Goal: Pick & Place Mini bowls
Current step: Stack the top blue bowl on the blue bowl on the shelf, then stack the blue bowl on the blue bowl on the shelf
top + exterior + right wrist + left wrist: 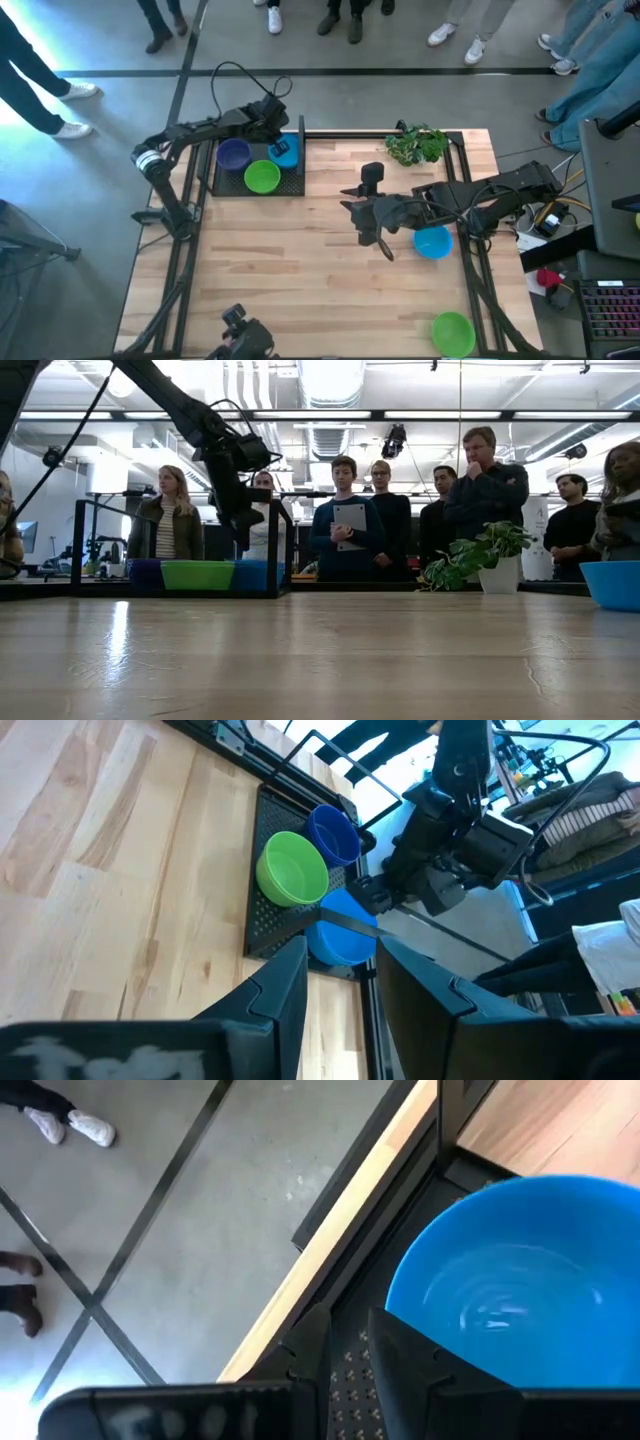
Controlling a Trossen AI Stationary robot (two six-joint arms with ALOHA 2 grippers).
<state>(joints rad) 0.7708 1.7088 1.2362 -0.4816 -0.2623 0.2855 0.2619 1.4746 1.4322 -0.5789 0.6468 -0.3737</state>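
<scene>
Left gripper (283, 140): positioned over the dark perforated tray (225, 185) at the table's far left corner, directly above a bright blue bowl (520, 1280). In the left wrist view the fingers (400, 1355) stand slightly parted, with only the tray showing between them. They are not gripping the bowl's rim.

Right gripper (380, 242): over the bare middle of the table, fingers apart, nothing between them.

Bowls located: the blue one under the left gripper, a lime green bowl (262, 177) and a purple bowl (234, 154) beside it, all three in the tray. A second blue bowl (433, 241) sits on the table just beside the right arm. A second green bowl (452, 331) sits near the front right corner, well apart from both grippers. A leafy plant (418, 144) stands at the far edge. People stand beyond the table.

Handling assessment: the bowls appear to be thin, rigid plastic, light and smooth-walled. A pinch across the rim, one finger in and one out, is judged the soundest hold. The glossy wall may slip or tilt under a shallow grip.
</scene>
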